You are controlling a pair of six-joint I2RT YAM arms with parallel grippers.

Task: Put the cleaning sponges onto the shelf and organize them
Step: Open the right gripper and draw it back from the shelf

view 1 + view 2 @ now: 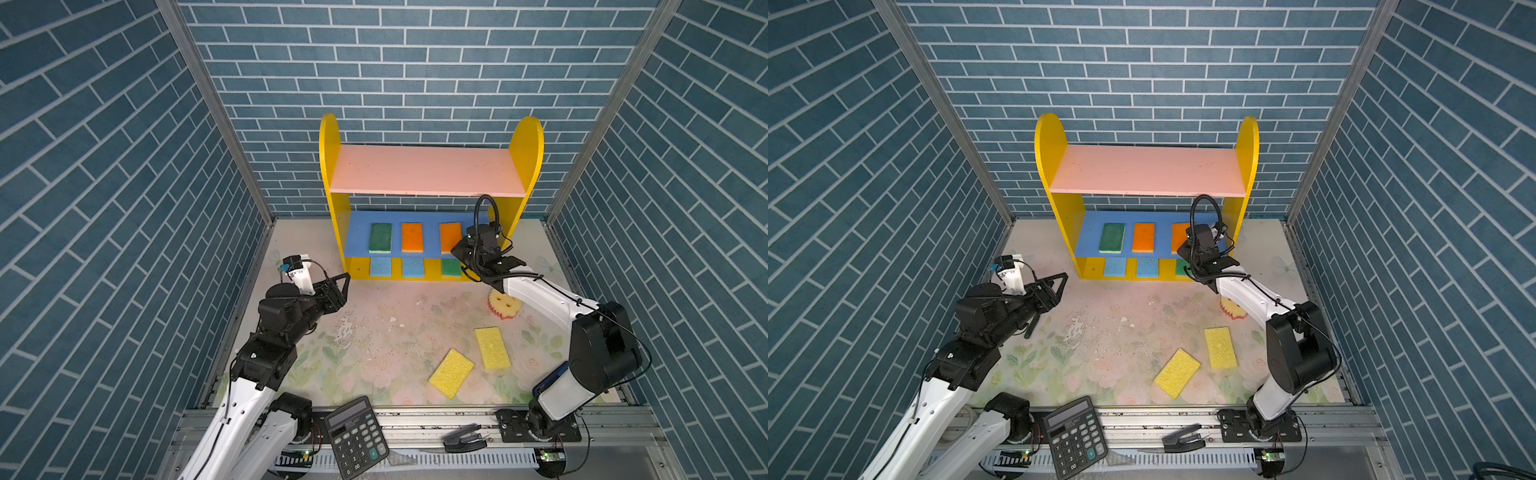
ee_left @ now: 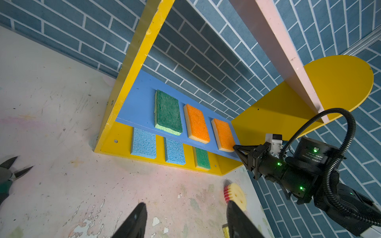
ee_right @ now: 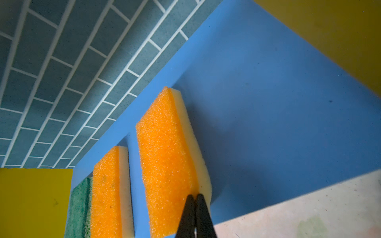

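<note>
Right tool (image 3: 194, 198) pinched closed, tips against near edge of orange sponge (image 3: 165, 154) on blue board (image 3: 268, 103) of shelf (image 1: 330, 166); left tool (image 2: 185, 204) jaws apart, empty, above tabletop (image 2: 61, 103)

Six sponges (image 1: 380, 237) on shelf (image 1: 424, 170), three on table (image 1: 374, 332)

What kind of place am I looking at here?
Probably a robot test cell, not a real room: brick-print panels on metal posts, an arm bolted to a front rail, and a small shelf as a prop.
</note>
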